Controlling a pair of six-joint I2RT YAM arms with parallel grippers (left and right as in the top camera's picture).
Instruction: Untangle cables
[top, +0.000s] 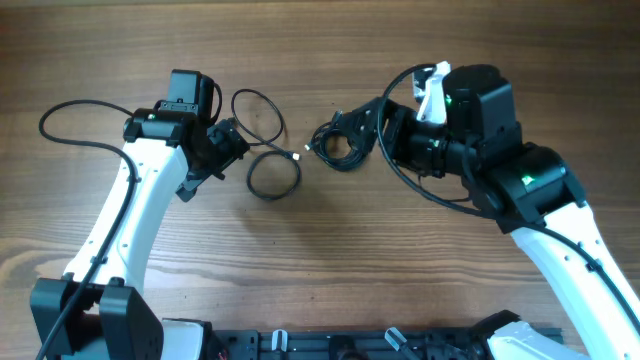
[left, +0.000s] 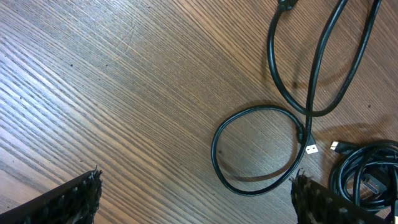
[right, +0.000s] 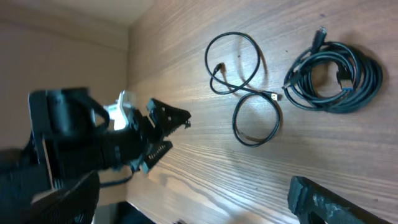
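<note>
Table: warm brown wood with fine darker grain streaks.
Thin cable: black. Its plug tip is silver-white.
Coiled cable bundle: black, with a blue-and-silver plug.
Left arm and right arm: white shells, black joint housings.
Right arm carries a green light.
Left gripper: fingers black, with a ridged, toothed edge.

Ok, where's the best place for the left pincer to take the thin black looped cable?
Probably the round loop's outer arc on the thin black looped cable, the side facing the left pincer, coming straight down. There it's a single flat strand, apart from the crossing, the plugs and the coiled black cable bundle.
</note>
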